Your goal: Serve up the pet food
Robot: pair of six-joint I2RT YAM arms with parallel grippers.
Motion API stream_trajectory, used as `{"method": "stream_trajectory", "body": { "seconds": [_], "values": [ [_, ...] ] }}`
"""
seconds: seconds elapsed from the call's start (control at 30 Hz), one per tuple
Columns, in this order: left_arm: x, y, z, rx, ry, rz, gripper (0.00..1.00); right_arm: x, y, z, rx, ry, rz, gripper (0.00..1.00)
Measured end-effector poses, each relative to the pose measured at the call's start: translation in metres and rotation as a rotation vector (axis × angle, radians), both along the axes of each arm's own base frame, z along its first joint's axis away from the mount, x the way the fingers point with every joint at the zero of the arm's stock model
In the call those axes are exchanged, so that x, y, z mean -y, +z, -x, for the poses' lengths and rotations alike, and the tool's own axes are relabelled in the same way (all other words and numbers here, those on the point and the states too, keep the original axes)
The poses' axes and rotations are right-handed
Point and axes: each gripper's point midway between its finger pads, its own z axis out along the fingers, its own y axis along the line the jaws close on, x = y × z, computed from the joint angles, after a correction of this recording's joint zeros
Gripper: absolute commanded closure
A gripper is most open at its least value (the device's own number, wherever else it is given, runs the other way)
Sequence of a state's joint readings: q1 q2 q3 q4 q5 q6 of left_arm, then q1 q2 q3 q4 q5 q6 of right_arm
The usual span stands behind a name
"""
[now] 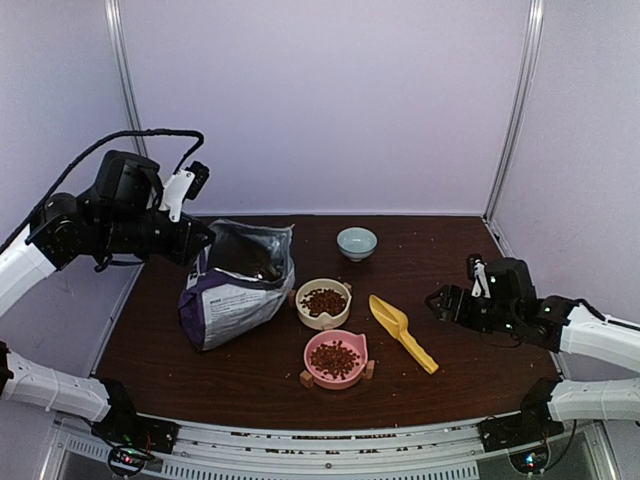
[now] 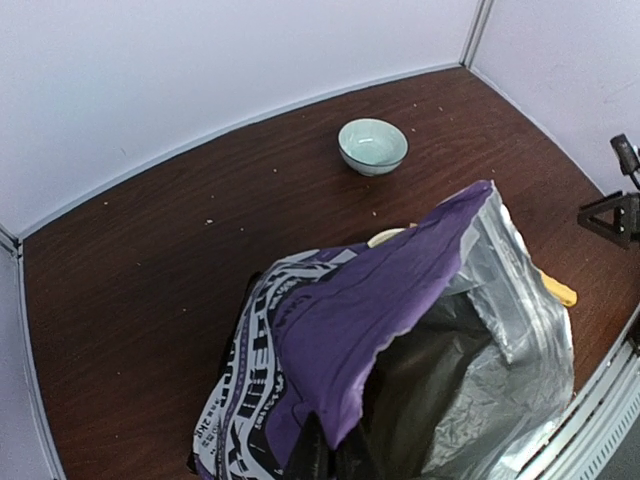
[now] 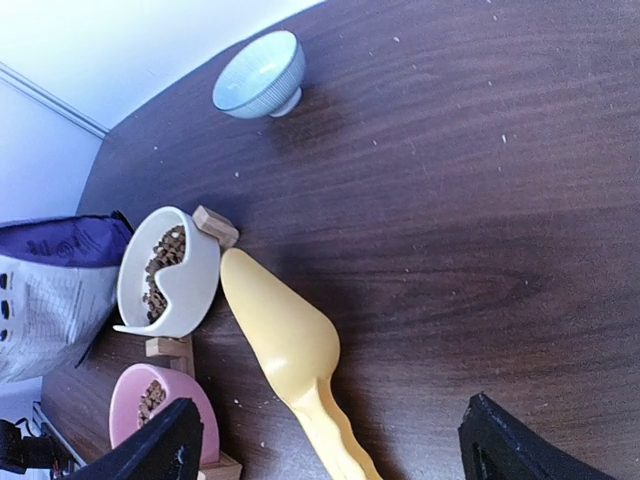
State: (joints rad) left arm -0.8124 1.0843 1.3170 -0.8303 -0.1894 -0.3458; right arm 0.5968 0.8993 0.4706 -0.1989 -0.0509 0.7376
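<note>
Dark table [image 1: 450, 340]: pet food [image 1: 322, 300] lies in the cream bowl [image 1: 308, 318]. The left gripper [image 1: 205, 240] is clamped tight on the bag [image 1: 230, 300] left of that bowl. The right gripper [image 1: 440, 300], past the scoop [image 1: 400, 328] on the bowl's right, gapes empty.

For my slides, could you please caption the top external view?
Kibble in cream bowl and pink bowl, scoop on table, left end effector gripping bag.

The bench [image 1: 460, 340] is dark reddish-brown with a fine wood grain. The bag [image 1: 232, 298] is purple and white outside with black lettering, and silver foil inside. The kibble [image 1: 323, 300] is dark reddish-brown, in a cream bowl [image 1: 322, 323] and, nearer, a pink bowl [image 1: 335, 383]. The far bowl [image 1: 357, 243] is pale blue-green with fine ribbed lines. The scoop [image 1: 395, 325] on the right is yellow. The walls [image 1: 320, 100] are pale lilac-white.
</note>
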Motion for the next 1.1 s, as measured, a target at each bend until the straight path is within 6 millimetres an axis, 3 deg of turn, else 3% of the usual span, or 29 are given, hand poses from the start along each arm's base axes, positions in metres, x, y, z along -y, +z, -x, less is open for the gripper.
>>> {"method": "stream_trajectory", "body": {
  "seconds": [0.13,0.27,0.57,0.7,0.87,1.1],
  "values": [
    [0.001,0.010,0.013,-0.002,-0.090,-0.037,1.00,-0.008,0.028,-0.002,0.067,0.077,0.017,0.14],
    [0.003,0.017,0.028,0.003,-0.193,-0.067,1.00,-0.033,0.057,0.004,0.125,0.224,-0.029,0.14],
    [-0.001,0.019,0.058,0.006,-0.364,-0.131,1.00,-0.113,0.142,0.036,0.309,0.602,-0.189,0.22],
    [0.001,0.019,0.065,0.006,-0.413,-0.129,1.00,-0.160,0.173,0.064,0.411,0.799,-0.209,0.24],
    [0.003,0.016,0.069,-0.003,-0.440,-0.132,1.00,-0.204,0.177,0.097,0.510,0.981,-0.226,0.27],
    [0.003,0.009,0.069,-0.014,-0.444,-0.143,1.00,-0.253,0.157,0.093,0.574,1.088,-0.163,0.30]
  ]
}}
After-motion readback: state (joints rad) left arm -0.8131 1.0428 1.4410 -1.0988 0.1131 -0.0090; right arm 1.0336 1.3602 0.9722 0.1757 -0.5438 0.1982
